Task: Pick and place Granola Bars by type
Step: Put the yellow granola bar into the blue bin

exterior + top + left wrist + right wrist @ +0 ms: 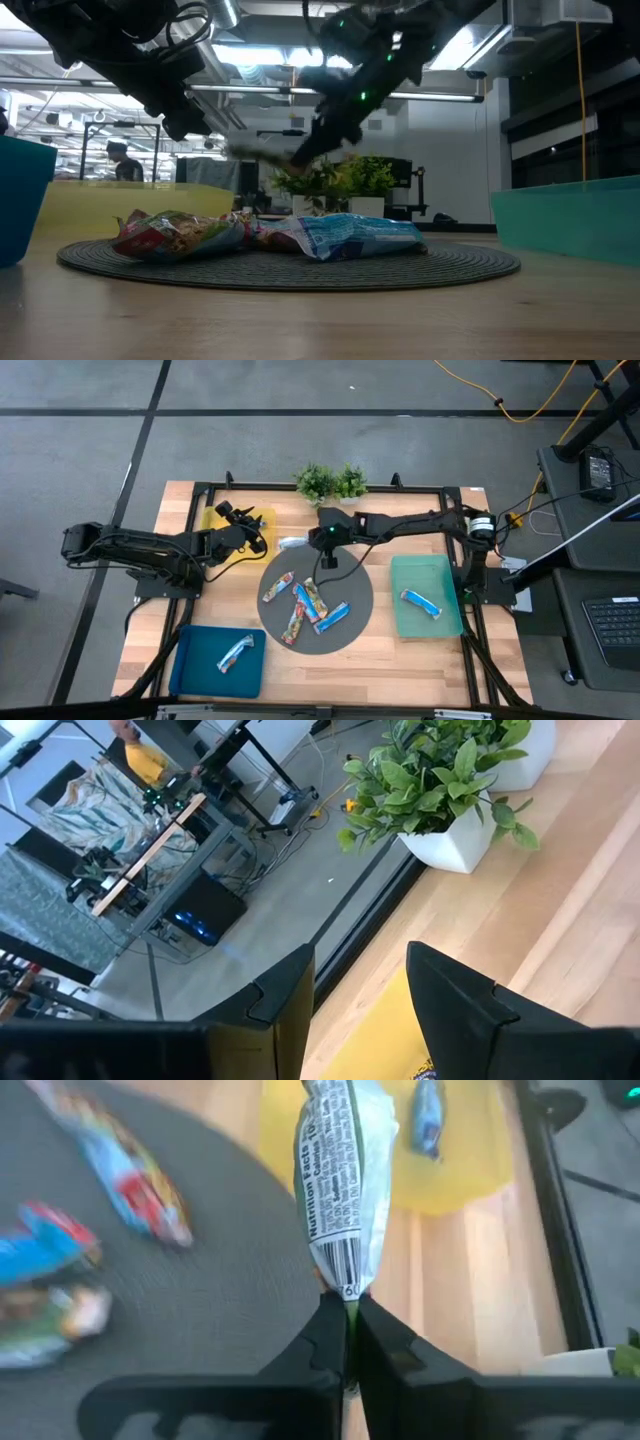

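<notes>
Wooden desk (420,665) with coloured mats: right pincer (348,1342) pinches a silver bar (345,1170) by its end beside the yellow tray (470,1170); that thin grip could slip. Left pincer (360,1010) hovers open nearby.

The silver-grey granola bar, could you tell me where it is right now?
The silver-grey granola bar hangs pinched in the right gripper, between the round grey mat and yellow tray.

Bright, even light falls from ceiling strips, which glare white in the low view. Shadows on the table (300,660) are soft. The bars (120,1175) smear with motion blur in the right wrist view; the low view's foreground is soft.
</notes>
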